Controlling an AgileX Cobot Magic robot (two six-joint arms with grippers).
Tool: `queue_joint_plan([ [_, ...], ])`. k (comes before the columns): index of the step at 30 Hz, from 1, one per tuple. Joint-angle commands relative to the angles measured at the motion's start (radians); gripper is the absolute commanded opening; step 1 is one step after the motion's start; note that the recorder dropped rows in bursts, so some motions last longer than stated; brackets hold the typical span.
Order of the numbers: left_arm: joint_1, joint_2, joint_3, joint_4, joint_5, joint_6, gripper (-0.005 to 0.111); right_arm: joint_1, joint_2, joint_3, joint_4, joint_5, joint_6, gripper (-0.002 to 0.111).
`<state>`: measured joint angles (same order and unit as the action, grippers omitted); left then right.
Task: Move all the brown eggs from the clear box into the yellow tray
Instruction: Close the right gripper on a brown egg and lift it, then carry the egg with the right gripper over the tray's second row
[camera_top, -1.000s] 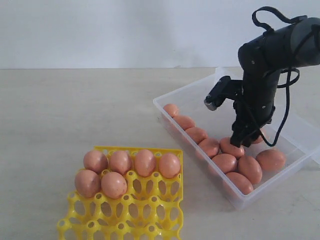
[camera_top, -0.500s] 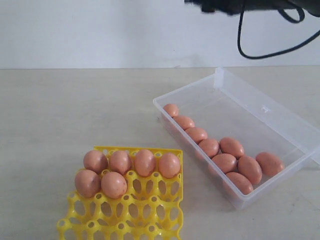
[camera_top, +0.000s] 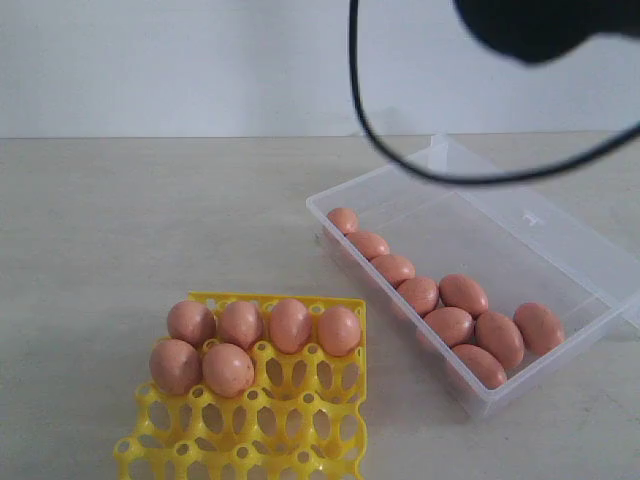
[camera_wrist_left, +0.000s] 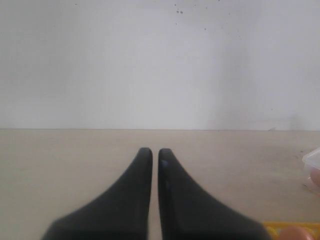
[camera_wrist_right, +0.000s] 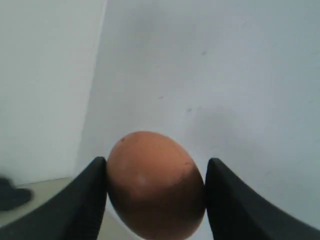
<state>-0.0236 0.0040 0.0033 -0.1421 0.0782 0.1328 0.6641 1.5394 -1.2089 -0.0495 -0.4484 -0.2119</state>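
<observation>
One brown egg lengthwise in right hand

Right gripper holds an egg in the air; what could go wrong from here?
1. The right gripper pinches the egg only at its two sides, high above the table; a slip would likely break it.
2. Free cups in the tray adjoin seated eggs; fingers coming down might knock them.
3. The cable loops high above the box but might snag its rim if the arm comes down.
</observation>
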Motion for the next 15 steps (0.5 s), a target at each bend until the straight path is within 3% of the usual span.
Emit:
queue_joint_plan([
  [1, 0.001, -0.004, -0.003, -0.003, -0.004, -0.007, 0.004, 0.082, -0.003, 0.266, 0.000, -0.208, 0.220, 0.000],
  [7, 0.001, -0.004, -0.003, -0.003, -0.004, -0.007, 0.004, 0.103, 0.055, 0.596, -0.011, -0.405, 0.566, 0.000],
  [15, 0.001, -0.004, -0.003, -0.003, -0.004, -0.007, 0.004, 0.103, 0.207, 0.641, -0.093, -0.500, 0.709, 0.000],
])
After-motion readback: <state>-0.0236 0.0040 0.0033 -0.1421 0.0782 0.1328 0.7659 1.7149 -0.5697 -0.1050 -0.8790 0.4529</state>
